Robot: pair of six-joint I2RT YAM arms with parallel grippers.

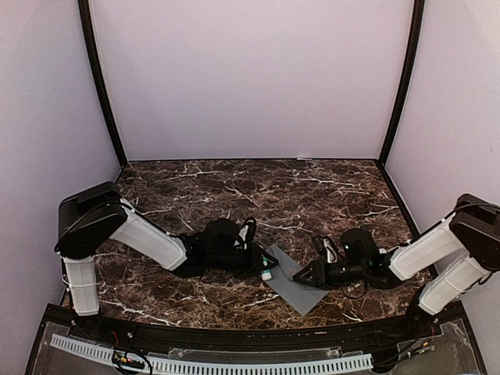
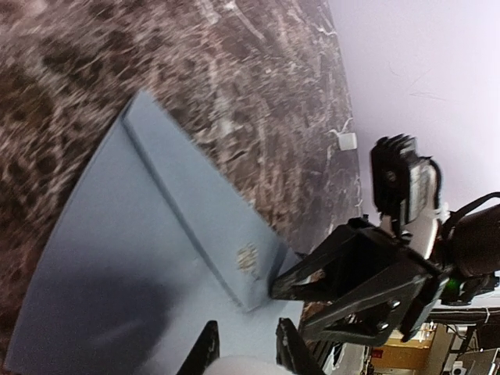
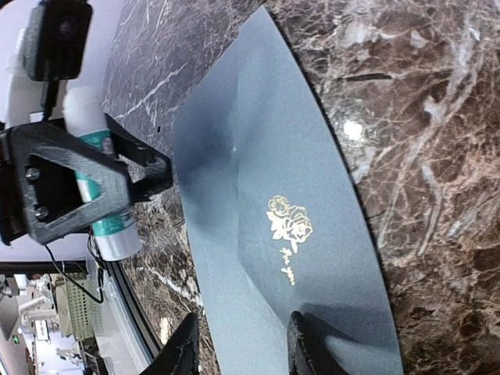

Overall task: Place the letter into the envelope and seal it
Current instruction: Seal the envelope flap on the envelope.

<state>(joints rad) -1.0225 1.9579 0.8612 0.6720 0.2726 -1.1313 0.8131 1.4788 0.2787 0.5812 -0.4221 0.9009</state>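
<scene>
The envelope [image 1: 295, 285] lies flat on the marble table [image 1: 234, 187], close to the near edge and a little right of the middle, between the two arms. Its pointed flap, with a gold rose mark [image 3: 289, 226], is folded down over the body. I see no letter outside; whether it is inside, I cannot tell.

The left gripper [image 1: 262, 267] is at the envelope's left corner and is clenched around a white and teal glue stick [image 3: 116, 234], I think for the sealing.

The right gripper [image 3: 246, 332] is low over the right part of the envelope. Its fingers stand apart and grasp nothing. One tip is near the point of the flap, probably to press the paper down so it does not slide. Whether the flap is already glued, I cannot say.
</scene>
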